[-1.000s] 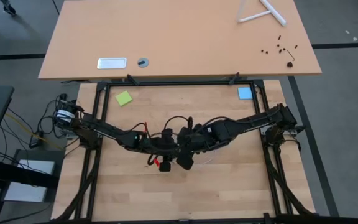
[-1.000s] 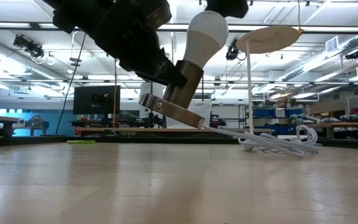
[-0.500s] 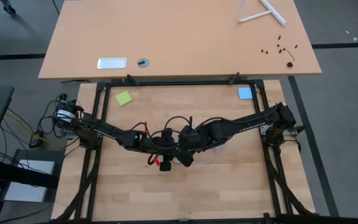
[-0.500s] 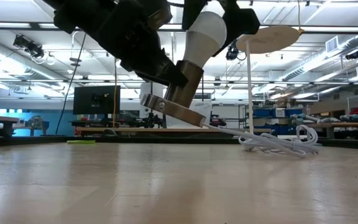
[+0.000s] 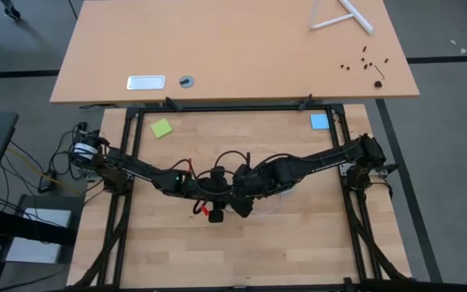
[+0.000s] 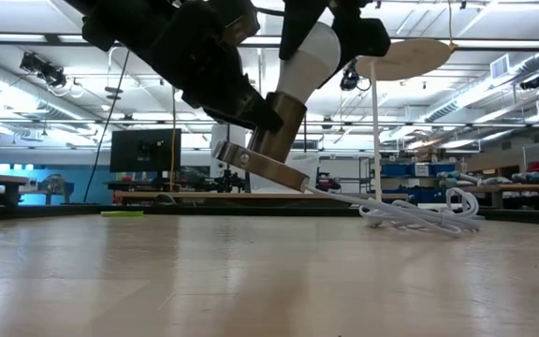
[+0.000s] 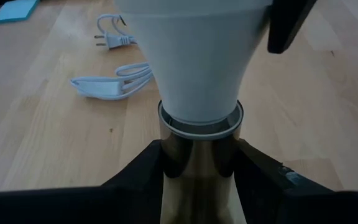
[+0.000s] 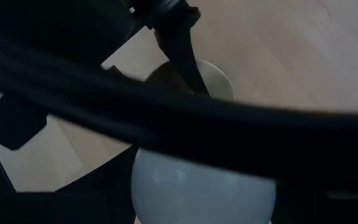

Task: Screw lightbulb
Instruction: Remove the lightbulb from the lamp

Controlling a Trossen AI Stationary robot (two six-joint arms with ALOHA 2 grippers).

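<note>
The white frosted lightbulb (image 6: pixel 310 58) sits with its screw end in the socket's metal barrel (image 6: pixel 284 126). The socket's round disc base (image 6: pixel 260 167) is tilted and clear of the table. My left gripper (image 7: pixel 197 171) is shut on the barrel at the table's middle (image 5: pixel 216 193). My right gripper (image 6: pixel 324 23) is above the bulb, shut on its round head. It also shows in the high view (image 5: pixel 242 199), where the arms hide the bulb. The socket's white cord (image 6: pixel 419 211) trails onto the table. My left gripper pinches the socket's metal barrel (image 7: pixel 197 149) between its two fingers (image 7: pixel 138 180), just below the bulb's neck, lying across the barrel. The socket is lifted clear and tilted, with the bulb end up. My right gripper holds the bulb's round head (image 8: pixel 204 193) between its two fingers (image 6: pixel 361 33), coming from above and slanting down along the bulb's axis. The bulb stands tilted in the socket.
The cord's coil (image 7: pixel 114 84) and plug (image 7: pixel 114 40) lie on the table beyond the socket. A green note (image 5: pixel 161 128) and a blue note (image 5: pixel 319 122) lie near the far edge. A red tag is on my left arm's cable.
My right gripper has come down and toward my left gripper. Its fingers, which were above the bulb, now stand around the bulb's head and hold it. The socket and my left gripper have stayed where they were.
</note>
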